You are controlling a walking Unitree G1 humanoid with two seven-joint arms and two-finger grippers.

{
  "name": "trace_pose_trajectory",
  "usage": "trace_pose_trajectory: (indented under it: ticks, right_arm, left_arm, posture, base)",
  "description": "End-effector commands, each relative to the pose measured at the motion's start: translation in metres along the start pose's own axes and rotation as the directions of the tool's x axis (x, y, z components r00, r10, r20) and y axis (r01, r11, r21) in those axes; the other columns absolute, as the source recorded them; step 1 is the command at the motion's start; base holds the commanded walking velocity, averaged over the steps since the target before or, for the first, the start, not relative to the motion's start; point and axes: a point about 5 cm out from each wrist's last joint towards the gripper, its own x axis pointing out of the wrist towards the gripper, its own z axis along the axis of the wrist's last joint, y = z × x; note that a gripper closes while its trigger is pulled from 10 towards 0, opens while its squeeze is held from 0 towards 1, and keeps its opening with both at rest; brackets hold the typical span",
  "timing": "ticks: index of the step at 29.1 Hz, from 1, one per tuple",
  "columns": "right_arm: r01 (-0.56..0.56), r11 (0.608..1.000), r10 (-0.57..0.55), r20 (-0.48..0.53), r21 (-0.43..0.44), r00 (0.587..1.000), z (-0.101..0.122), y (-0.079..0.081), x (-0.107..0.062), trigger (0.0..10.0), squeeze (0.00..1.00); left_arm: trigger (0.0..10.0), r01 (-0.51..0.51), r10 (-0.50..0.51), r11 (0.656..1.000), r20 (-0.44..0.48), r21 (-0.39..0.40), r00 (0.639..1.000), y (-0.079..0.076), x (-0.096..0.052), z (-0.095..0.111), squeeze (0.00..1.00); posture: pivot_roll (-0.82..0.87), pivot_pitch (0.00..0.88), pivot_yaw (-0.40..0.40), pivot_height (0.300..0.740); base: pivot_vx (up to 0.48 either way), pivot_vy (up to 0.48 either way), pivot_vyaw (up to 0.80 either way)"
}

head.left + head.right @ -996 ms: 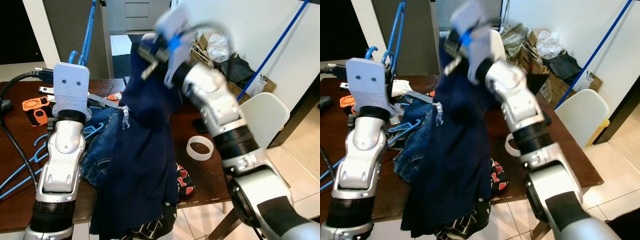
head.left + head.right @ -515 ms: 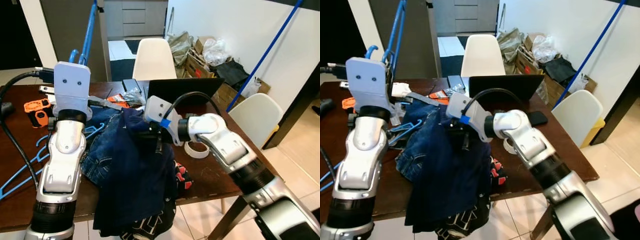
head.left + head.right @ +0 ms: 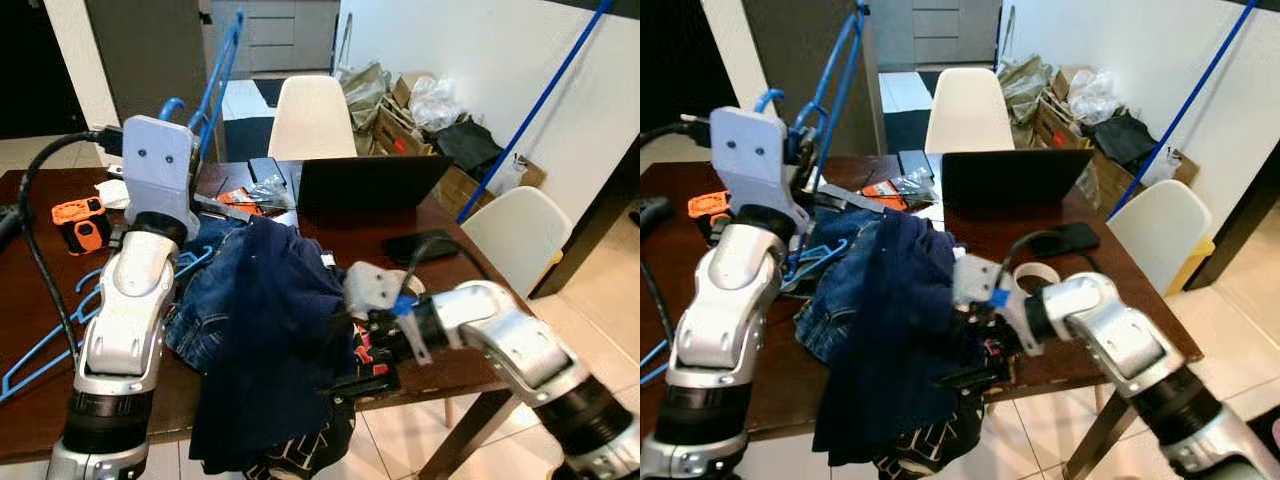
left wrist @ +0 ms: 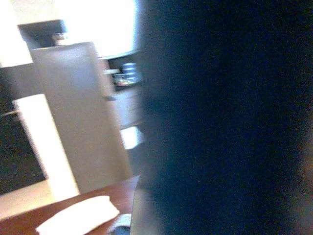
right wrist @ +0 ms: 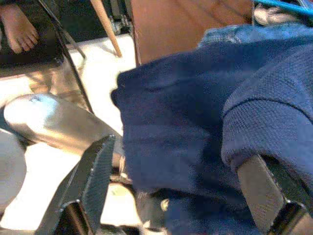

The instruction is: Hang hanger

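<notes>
A blue hanger [image 3: 214, 72] stands up in the air from my left gripper, which is hidden behind its wrist housing [image 3: 160, 176] above the table's left side. A navy garment [image 3: 272, 335] lies draped over the pile and hangs off the table's front edge. My right gripper [image 5: 181, 196] is low at that front edge, open, its fingers [image 5: 97, 172] wide apart with a fold of the navy cloth [image 5: 195, 127] lying between them. The left wrist view is blurred, with dark blue across most of it.
Blue jeans [image 3: 212, 292] and a red-black cloth [image 3: 366, 352] lie under the navy garment. More blue hangers [image 3: 40, 335] and an orange tool [image 3: 80, 222] sit on the brown table [image 3: 30, 420] at left. A laptop [image 3: 366, 182], a phone [image 3: 424, 246] and white chairs [image 3: 310, 116] are behind and right.
My right arm has swung down from high above the table to its front edge. The navy garment dropped with it onto the pile. My left arm shifted slightly right with the hanger.
</notes>
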Motion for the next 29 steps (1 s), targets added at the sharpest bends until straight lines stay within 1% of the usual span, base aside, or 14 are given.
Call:
trace_pose_trajectory:
  ticks: [1,3,6,7,10,19,20,21,22,24,25,26,28,29]
  right_arm:
    - [0.005,1.000,-0.005,0.037,0.005,0.999,0.004,0.001,-0.011,10.0,1.00]
    - [0.023,1.000,-0.024,0.052,0.017,0.998,0.004,0.002,-0.021,10.0,1.00]
    - [0.031,0.999,-0.033,0.100,0.019,0.994,0.008,0.003,-0.030,10.0,1.00]
    - [0.046,0.999,-0.049,0.161,0.022,0.986,0.014,0.003,-0.035,10.0,0.00]
    - [0.046,0.998,-0.055,0.328,0.034,0.943,0.030,0.005,-0.046,10.0,0.00]
    - [0.051,0.998,-0.063,0.380,0.044,0.923,0.031,0.005,-0.045,10.0,0.00]
    - [0.074,0.996,-0.085,0.397,0.041,0.914,0.034,0.001,-0.045,10.0,0.00]
    - [0.074,0.996,-0.085,0.397,0.041,0.914,0.034,0.001,-0.045,10.0,0.00]
    - [0.088,0.995,-0.097,0.412,0.041,0.906,0.036,-0.001,-0.045,10.0,0.00]
    - [0.088,0.995,-0.097,0.412,0.041,0.906,0.036,-0.001,-0.045,10.0,0.00]
    - [0.086,0.996,-0.081,0.476,0.012,0.876,0.050,-0.002,-0.049,10.0,0.00]
    - [0.086,0.996,-0.081,0.476,0.012,0.876,0.050,-0.002,-0.049,10.0,0.00]
    - [0.070,0.997,-0.042,0.558,-0.029,0.829,0.068,0.000,-0.057,10.0,0.00]
    - [0.070,0.997,-0.042,0.558,-0.029,0.829,0.068,0.000,-0.057,10.0,0.00]
  left_arm:
    - [10.0,0.084,-0.083,0.996,-0.018,0.016,0.996,-0.004,0.000,-0.002,0.00]
    - [10.0,0.124,-0.123,0.991,-0.026,0.054,0.992,-0.004,-0.001,-0.003,0.00]
    - [10.0,0.133,-0.132,0.991,-0.037,0.015,0.991,-0.002,0.000,-0.004,0.00]
    - [10.0,0.155,-0.155,0.988,-0.046,0.001,0.987,-0.001,0.000,-0.005,0.00]
    - [10.0,0.252,-0.252,0.968,-0.060,-0.008,0.966,0.000,0.000,-0.003,0.00]
    - [10.0,0.332,-0.333,0.943,-0.071,-0.026,0.940,0.003,0.000,0.004,0.00]
    - [10.0,0.390,-0.394,0.919,-0.071,-0.061,0.916,0.002,-0.004,0.006,0.00]
    - [10.0,0.390,-0.394,0.919,-0.071,-0.061,0.916,0.002,-0.004,0.006,0.00]
    - [10.0,0.453,-0.460,0.887,-0.073,-0.095,0.885,0.001,-0.009,0.008,0.00]
    - [10.0,0.453,-0.460,0.887,-0.073,-0.095,0.885,0.001,-0.009,0.008,0.00]
    - [10.0,0.645,-0.657,0.750,-0.051,-0.148,0.752,-0.006,-0.028,0.016,0.00]
    - [10.0,0.645,-0.657,0.750,-0.051,-0.148,0.752,-0.006,-0.028,0.016,0.00]
    - [10.0,0.773,-0.787,0.613,-0.042,-0.164,0.615,-0.012,-0.046,0.022,0.00]
    - [10.0,0.773,-0.787,0.613,-0.042,-0.164,0.615,-0.012,-0.046,0.022,0.00]
  posture:
    - [0.05,0.000,-0.021,0.740]
    - [0.05,0.000,-0.021,0.740]
    - [0.05,0.000,-0.021,0.740]
    - [0.05,0.000,-0.015,0.740]
    - [0.05,0.000,-0.010,0.740]
    - [0.06,0.000,-0.010,0.740]
    - [0.06,0.000,-0.011,0.740]
    - [0.06,0.000,-0.011,0.740]
    - [0.07,0.000,-0.013,0.740]
    - [0.07,0.000,-0.013,0.740]
    - [0.07,0.000,-0.015,0.740]
    - [0.07,0.000,-0.015,0.740]
    - [0.07,0.000,-0.010,0.740]
    - [0.07,0.000,-0.010,0.740]
  base:
    - [0.000,0.000,0.00]
    - [0.000,0.000,0.00]
    - [0.000,0.000,0.00]
    - [0.000,0.000,0.00]
    - [0.000,0.000,0.00]
    - [0.000,0.000,0.00]
    - [0.000,0.000,0.00]
    - [0.000,0.000,0.00]
    - [0.000,0.000,0.00]
    - [0.000,0.000,0.00]
    - [0.000,0.000,0.00]
    - [0.000,0.000,0.00]
    - [0.000,0.000,0.00]
    - [0.000,0.000,0.00]
